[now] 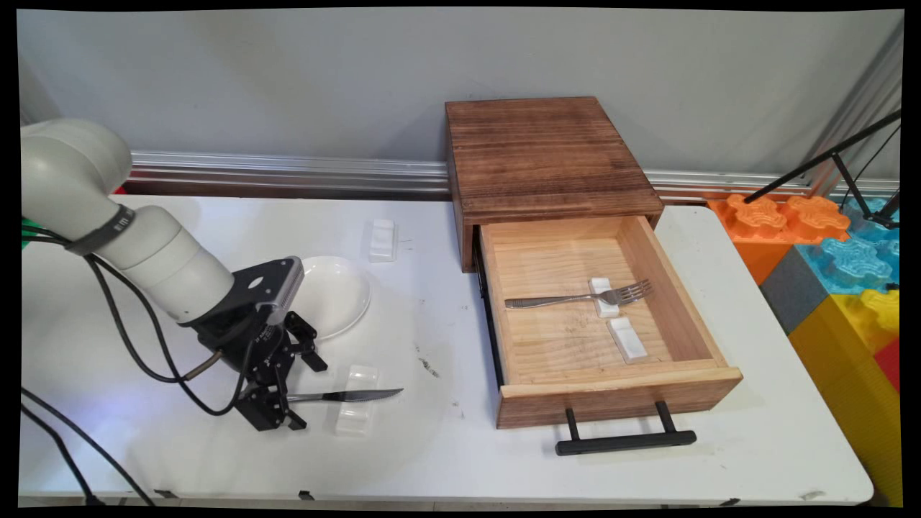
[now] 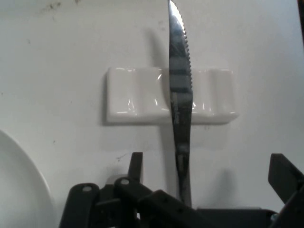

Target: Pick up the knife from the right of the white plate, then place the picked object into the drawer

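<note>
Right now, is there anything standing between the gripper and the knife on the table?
Nothing visible does. The gripper is open, and the handle end of the knife lies between its fingers. The blade rests across a white rest, beyond the fingers. The white plate is off to one side.

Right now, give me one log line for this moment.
black two-finger gripper: open, at handle | serrated steel knife: across white ceramic rest | wooden drawer: open, steel fork inside
</note>
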`<action>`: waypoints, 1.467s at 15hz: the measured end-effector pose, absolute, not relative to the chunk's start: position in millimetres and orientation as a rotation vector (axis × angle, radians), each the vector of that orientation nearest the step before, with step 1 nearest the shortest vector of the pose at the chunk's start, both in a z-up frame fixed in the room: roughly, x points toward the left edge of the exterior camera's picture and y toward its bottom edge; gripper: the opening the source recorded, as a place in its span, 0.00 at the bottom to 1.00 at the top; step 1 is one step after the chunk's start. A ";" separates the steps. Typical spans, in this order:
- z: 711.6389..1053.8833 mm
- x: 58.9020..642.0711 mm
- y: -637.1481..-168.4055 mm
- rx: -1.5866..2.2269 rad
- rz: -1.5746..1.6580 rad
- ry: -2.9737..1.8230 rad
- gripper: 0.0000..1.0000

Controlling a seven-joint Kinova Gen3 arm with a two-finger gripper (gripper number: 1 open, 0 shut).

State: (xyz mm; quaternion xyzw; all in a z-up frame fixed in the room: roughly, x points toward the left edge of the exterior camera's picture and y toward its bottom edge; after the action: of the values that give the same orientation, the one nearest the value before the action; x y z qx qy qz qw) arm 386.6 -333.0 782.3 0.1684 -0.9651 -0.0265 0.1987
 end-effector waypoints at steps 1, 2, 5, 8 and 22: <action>781.3 386.3 -333.3 0.472 -0.073 -2.702 1.00; 779.8 385.7 -333.8 0.473 -0.070 -2.705 1.00; 776.9 384.5 -335.0 0.475 -0.065 -2.711 1.00; 774.1 383.5 -336.4 0.480 -0.055 -2.719 1.00; 769.2 379.0 -336.6 0.491 -0.043 -2.733 0.00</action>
State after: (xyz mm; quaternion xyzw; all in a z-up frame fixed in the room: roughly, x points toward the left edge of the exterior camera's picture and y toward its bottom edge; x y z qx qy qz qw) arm 379.0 -336.6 769.2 0.1739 -0.9678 -0.0153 0.1813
